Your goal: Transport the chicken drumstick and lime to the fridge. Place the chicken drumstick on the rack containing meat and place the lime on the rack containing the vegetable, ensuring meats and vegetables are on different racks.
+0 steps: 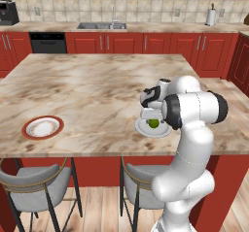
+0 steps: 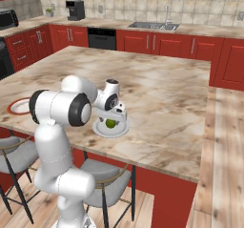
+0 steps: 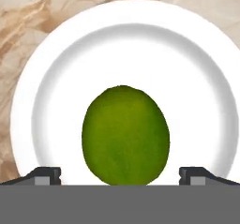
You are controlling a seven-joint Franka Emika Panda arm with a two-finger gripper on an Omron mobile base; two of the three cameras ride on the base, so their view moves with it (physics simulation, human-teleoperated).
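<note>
A bright green lime (image 3: 125, 135) lies on a white plate (image 3: 61, 78) near the front edge of the marble island. In the base views the lime (image 1: 153, 124) (image 2: 110, 123) peeks out just under the hand. My gripper (image 3: 120, 175) hangs straight above it, open, with one fingertip (image 3: 44, 175) on each side of the fruit and not touching it. The gripper (image 1: 152, 115) (image 2: 112, 116) is mostly in view beneath the arm's wrist. The chicken drumstick and the fridge are out of view.
A red-rimmed plate (image 1: 43, 127) sits at the island's front left. Two grey stools (image 1: 34, 180) stand under the front edge. Red cabinets, a sink (image 1: 102, 26) and a coffee machine (image 2: 75, 8) line the back wall.
</note>
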